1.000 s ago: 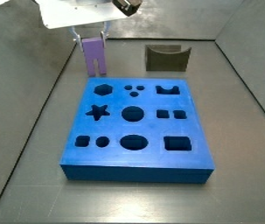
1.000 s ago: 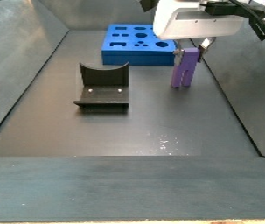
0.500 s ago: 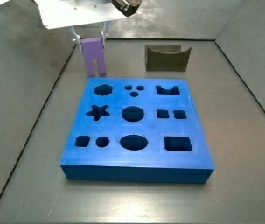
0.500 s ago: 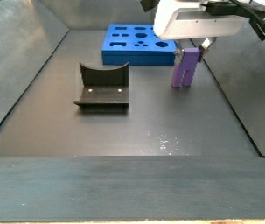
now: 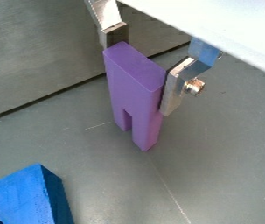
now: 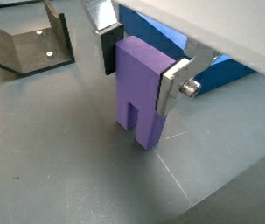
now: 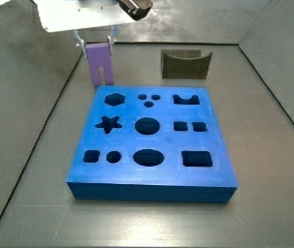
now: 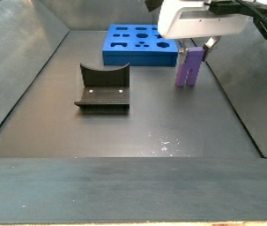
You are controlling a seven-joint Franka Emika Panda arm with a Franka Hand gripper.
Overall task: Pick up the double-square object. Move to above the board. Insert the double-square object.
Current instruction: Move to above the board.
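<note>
The double-square object is a tall light-purple block with a slot in its lower end. It stands upright just beyond the far left corner of the bright-blue board. My gripper is above it and shut on its top. In both wrist views the silver fingers press its two sides. Its lower end is at or just above the grey floor. In a side view the block is beside the board, under the gripper.
The dark fixture stands behind the board's far edge, also seen in a side view and a wrist view. Grey tray walls rise on all sides. A corner of the board shows in a wrist view.
The gripper and the purple block have shifted slightly sideways. Nothing else has moved.
</note>
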